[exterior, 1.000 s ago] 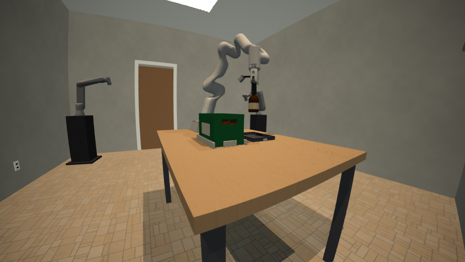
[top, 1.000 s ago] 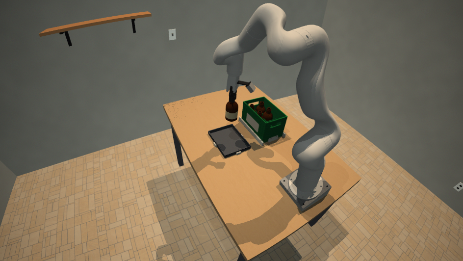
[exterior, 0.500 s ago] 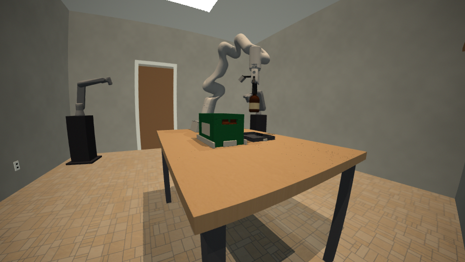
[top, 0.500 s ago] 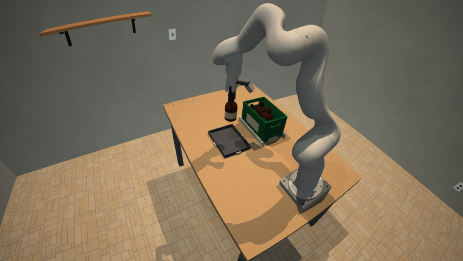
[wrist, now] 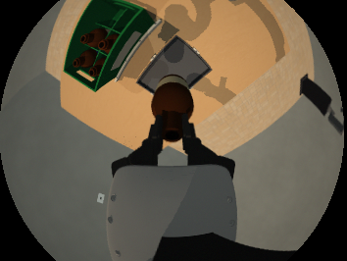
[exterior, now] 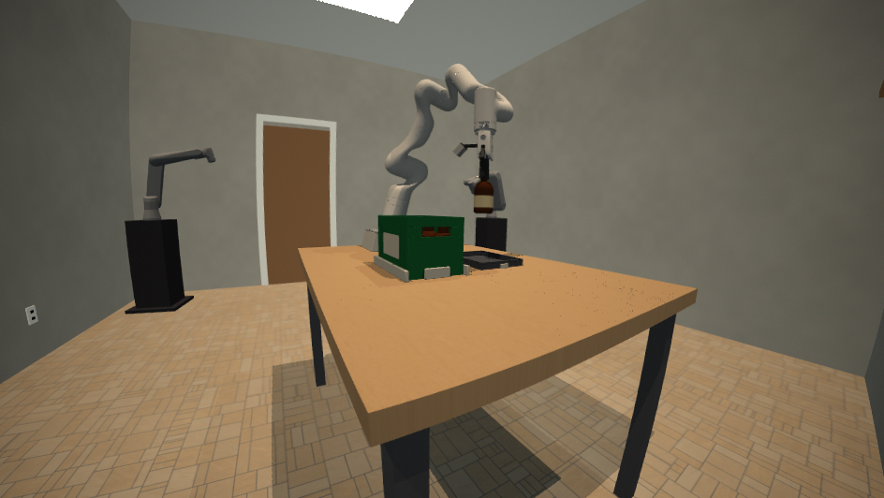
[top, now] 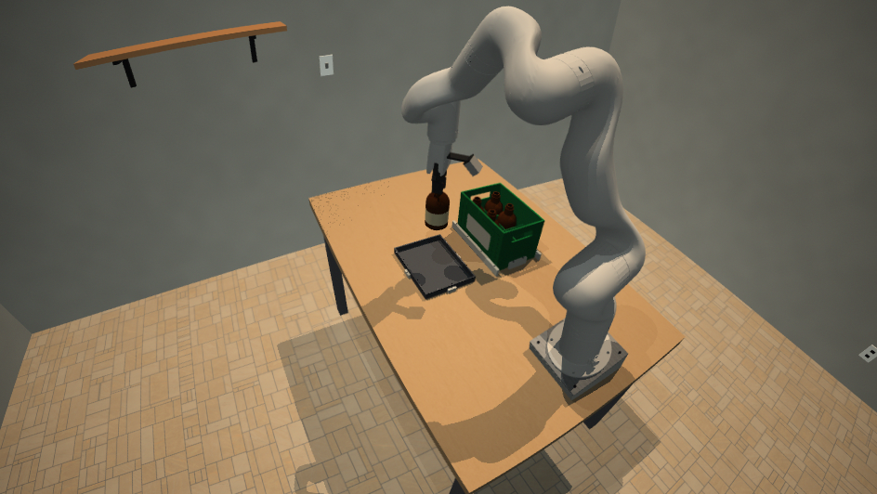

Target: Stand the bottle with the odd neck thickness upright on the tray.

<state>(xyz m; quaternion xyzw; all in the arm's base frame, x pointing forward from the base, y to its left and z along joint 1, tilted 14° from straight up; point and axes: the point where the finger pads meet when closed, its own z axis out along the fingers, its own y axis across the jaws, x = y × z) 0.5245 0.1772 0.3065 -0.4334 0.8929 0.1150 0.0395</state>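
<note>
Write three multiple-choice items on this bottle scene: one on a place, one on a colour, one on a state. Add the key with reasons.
1. Where is the tray?
A. on the table beside the crate
B. on the wall shelf
C. on the floor

2. What colour is the crate?
A. red
B. green
C. white

3. What is the gripper doing?
A. hanging open
B. shut on nothing
C. shut on a bottle neck

Key: 1 A, the tray lies on the table next to the crate. 2 B, its walls are green. 3 C, the brown bottle hangs upright from the fingers, in the air.
</note>
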